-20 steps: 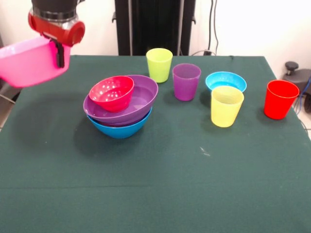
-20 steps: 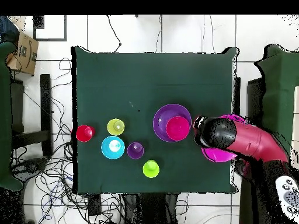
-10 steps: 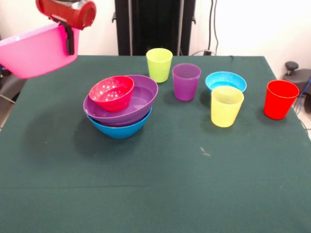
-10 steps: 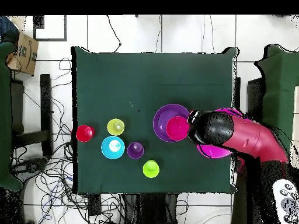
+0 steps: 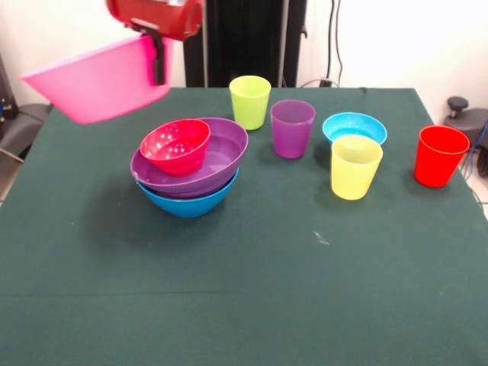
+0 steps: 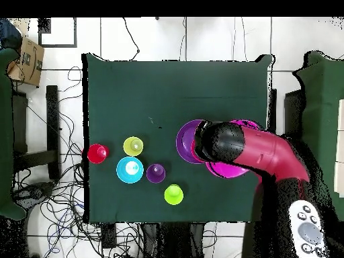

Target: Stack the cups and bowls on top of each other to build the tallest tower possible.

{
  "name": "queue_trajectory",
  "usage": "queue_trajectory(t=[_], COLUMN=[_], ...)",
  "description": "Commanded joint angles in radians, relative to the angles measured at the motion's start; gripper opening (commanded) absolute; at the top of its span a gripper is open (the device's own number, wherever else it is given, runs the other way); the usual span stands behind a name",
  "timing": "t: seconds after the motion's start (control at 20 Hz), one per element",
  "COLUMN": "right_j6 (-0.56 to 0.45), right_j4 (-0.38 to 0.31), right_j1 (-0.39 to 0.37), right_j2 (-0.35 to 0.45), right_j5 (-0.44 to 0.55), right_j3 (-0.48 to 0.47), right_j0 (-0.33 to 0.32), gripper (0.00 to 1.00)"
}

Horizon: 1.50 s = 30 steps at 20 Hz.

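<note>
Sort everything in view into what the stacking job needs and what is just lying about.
For the job:
- pink bowl, held up by the gripper
- tower: red bowl in purple bowl in blue bowl
- light blue bowl
- lime green cup, purple cup, yellow cup, red cup

Lying about:
- cardboard box
- floor cables

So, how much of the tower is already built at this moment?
Done: the red bowl sits in the purple bowl, which sits in the blue bowl. In hand: the gripper holds the pink bowl by its rim, in the air beside the pile. Left: the light blue bowl and four cups stand apart on the table.
</note>
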Motion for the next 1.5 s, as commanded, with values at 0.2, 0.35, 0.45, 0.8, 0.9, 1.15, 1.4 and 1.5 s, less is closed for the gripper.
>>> queue_trajectory(t=[0.2,0.35,0.45,0.8,0.9,1.15,1.4,1.5], right_j6=[0.223,0.226,0.226,0.221,0.217,0.209,0.202,0.208], right_j4=[0.072,0.077,0.074,0.075,0.076,0.078,0.08,0.084], right_j1=[0.046,0.054,0.061,0.084,0.086,0.1,0.115,0.123], right_j2=[0.005,-0.004,-0.017,-0.029,-0.03,-0.041,-0.04,-0.039], right_j5=[-0.077,-0.112,-0.131,-0.191,-0.197,-0.224,-0.249,-0.263], right_j3=[0.115,0.133,0.138,0.156,0.159,0.171,0.18,0.188], right_j0=[0.111,0.125,0.134,0.135,0.133,0.13,0.127,0.131], gripper=[0.0,0.0,0.0,0.0,0.0,0.0,0.0,0.0])
